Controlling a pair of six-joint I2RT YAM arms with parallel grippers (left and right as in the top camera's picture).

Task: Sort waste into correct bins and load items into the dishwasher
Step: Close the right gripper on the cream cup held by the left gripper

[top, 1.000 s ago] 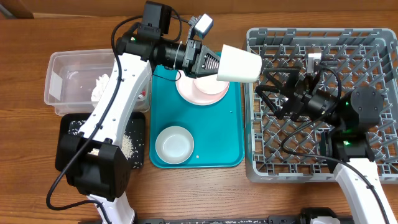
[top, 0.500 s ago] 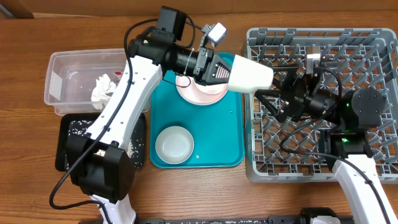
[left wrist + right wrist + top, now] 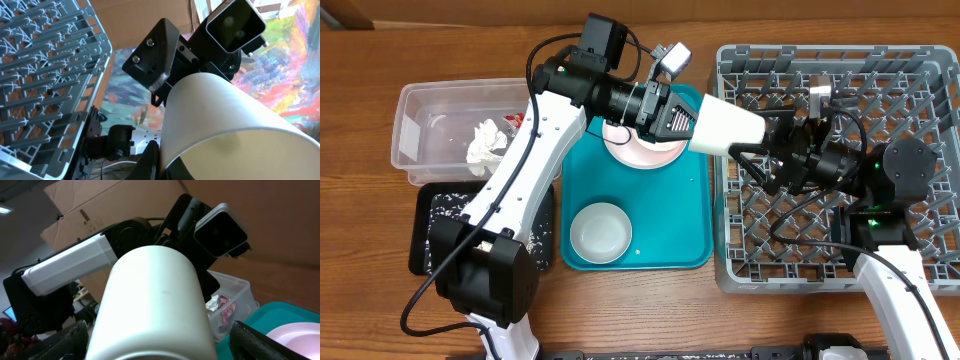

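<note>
The white cup (image 3: 730, 125) lies sideways in the air over the right edge of the teal tray (image 3: 670, 235). My left gripper (image 3: 688, 121) is shut on its rim, one finger (image 3: 150, 161) outside the wall. My right gripper (image 3: 752, 140) is open, and its fingers (image 3: 70, 341) stand on either side of the cup's (image 3: 155, 295) closed end with gaps showing. The pink plate (image 3: 638, 152) and the pale bowl (image 3: 600, 232) rest on the teal tray. The grey dish rack (image 3: 840, 245) is at the right.
The clear tub (image 3: 425, 130) at the left holds a crumpled tissue (image 3: 485, 140) and a red wrapper (image 3: 516, 120). In front of it the black tray (image 3: 432, 240) carries rice scraps. The right arm hangs over the rack's pegs.
My left arm has carried the cup to the right, from above the plate to between the right gripper's fingers. The right arm has barely shifted.
</note>
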